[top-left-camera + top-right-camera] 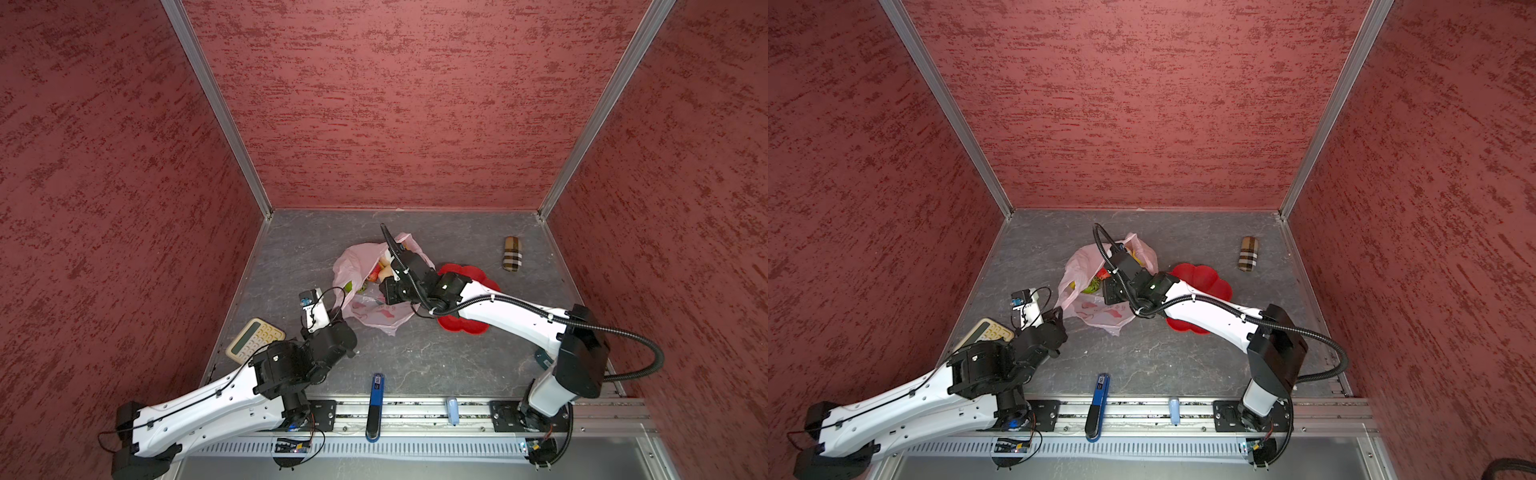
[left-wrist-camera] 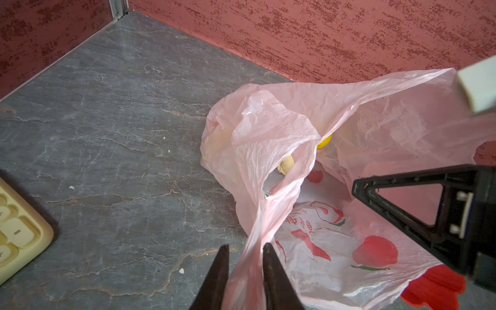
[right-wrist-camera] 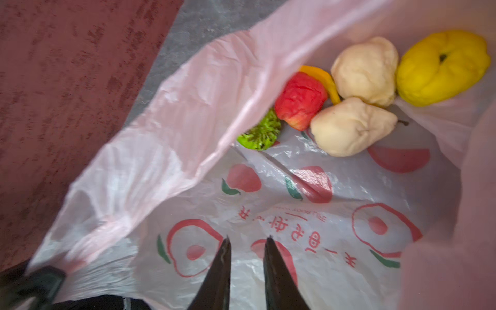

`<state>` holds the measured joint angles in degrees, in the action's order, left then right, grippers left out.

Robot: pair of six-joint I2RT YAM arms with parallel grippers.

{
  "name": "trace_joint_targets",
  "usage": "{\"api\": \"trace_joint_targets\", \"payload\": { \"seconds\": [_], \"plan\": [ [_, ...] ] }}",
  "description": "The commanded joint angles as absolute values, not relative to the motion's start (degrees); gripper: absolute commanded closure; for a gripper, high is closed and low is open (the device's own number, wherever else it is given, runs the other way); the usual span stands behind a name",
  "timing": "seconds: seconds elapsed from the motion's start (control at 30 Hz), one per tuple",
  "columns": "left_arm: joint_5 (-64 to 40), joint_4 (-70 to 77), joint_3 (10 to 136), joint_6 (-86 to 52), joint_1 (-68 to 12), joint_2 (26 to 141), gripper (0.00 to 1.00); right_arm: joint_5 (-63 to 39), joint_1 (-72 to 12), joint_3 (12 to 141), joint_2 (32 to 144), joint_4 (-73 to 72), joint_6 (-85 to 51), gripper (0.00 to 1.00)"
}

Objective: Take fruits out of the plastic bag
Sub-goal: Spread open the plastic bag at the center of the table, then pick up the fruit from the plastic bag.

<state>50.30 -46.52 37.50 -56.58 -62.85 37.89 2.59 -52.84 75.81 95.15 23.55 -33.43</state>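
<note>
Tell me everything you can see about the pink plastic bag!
The plastic bag is thin, crinkly, see-through pale pink, printed with red fruit pictures and red writing. It lies slumped on the grey table, mouth open, with toy fruits heaped inside. The left hand pinches one twisted handle, holding it taut; the right hand reaches into the mouth, jaws a little apart.

Banana mostly hidden; calc cut off.
</note>
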Motion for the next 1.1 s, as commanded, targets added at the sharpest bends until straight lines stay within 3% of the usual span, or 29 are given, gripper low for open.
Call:
{"api": "trace_joint_targets", "payload": {
  "seconds": [0.0, 0.3, 0.63, 1.07],
  "plan": [
    [52.1, -45.7, 36.4, -56.3, -61.5, 38.3, 0.76, 5.5, -51.6, 74.9, 95.2, 23.4, -34.4, 0.74],
    [49.5, -42.6, 33.6, -56.5, -59.9, 38.1, 0.76, 6.5, -48.1, 75.2, 102.9, 19.5, -37.9, 0.62],
    [44.7, -41.0, 30.5, -59.0, -61.4, 39.1, 0.77, 8.2, -45.6, 74.7, 107.5, 9.8, -49.3, 0.37],
    [44.5, -37.2, 27.7, -56.5, -62.8, 36.4, 0.77, 11.1, -45.3, 75.9, 111.9, 6.4, -62.0, 0.35]
  ]
}}
